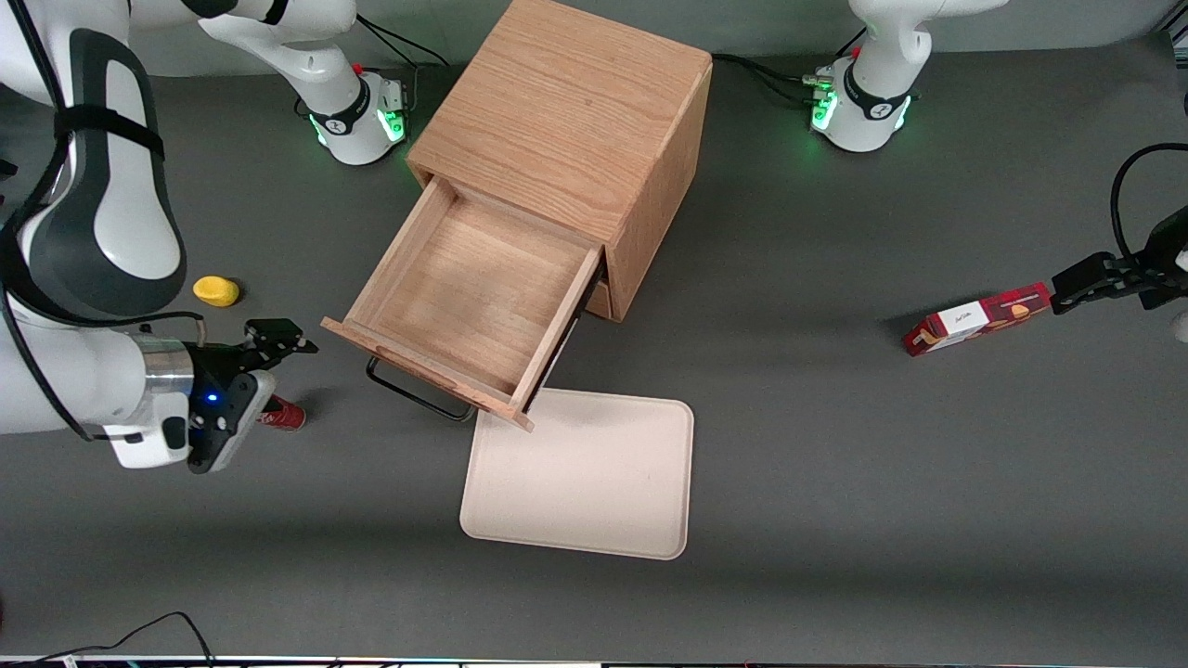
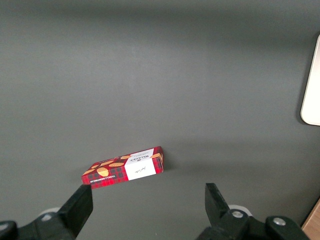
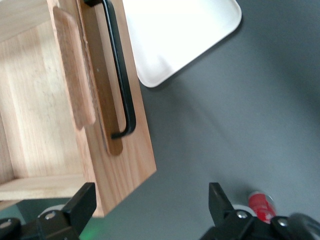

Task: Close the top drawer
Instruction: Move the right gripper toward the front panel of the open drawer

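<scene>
The top drawer (image 1: 469,301) of the oak cabinet (image 1: 566,130) stands pulled far out, and its inside is bare wood. A thin black bar handle (image 1: 413,394) runs along the drawer front, also seen close up as the handle (image 3: 120,75) on the drawer front (image 3: 125,160). My right gripper (image 1: 278,336) hangs just off the drawer front's corner at the working arm's end, well above the table. It is open, with nothing between the fingers (image 3: 82,205), and it touches nothing. The lower drawer is hidden under the open one.
A cream tray (image 1: 580,473) lies flat on the table, nearer the front camera than the drawer and partly under its corner. A red can (image 1: 283,416) lies under my wrist. A yellow object (image 1: 216,290) sits nearby. A red biscuit box (image 1: 974,318) lies toward the parked arm's end.
</scene>
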`<state>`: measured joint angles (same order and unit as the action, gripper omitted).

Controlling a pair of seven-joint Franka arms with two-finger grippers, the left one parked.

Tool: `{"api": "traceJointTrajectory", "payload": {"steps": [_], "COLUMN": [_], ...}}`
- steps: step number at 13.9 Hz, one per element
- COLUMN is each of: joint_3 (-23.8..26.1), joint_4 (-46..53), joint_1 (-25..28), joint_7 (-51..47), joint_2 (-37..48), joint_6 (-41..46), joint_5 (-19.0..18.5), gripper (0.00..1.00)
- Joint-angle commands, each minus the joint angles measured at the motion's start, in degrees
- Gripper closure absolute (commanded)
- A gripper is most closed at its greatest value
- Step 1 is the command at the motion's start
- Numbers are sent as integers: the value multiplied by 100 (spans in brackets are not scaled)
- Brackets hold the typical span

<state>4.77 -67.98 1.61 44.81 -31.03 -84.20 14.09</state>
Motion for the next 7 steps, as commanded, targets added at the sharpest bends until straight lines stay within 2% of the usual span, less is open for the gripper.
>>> {"api": "traceJointTrajectory", "payload": {"steps": [1, 7], "joint_3": [59, 401], "joint_4": [592, 909], "joint_1": [-30, 6], "joint_7": [46, -411], "joint_2": [-438, -896], "joint_6": [220, 62], "joint_5": [313, 375], "gripper": [0, 0]}}
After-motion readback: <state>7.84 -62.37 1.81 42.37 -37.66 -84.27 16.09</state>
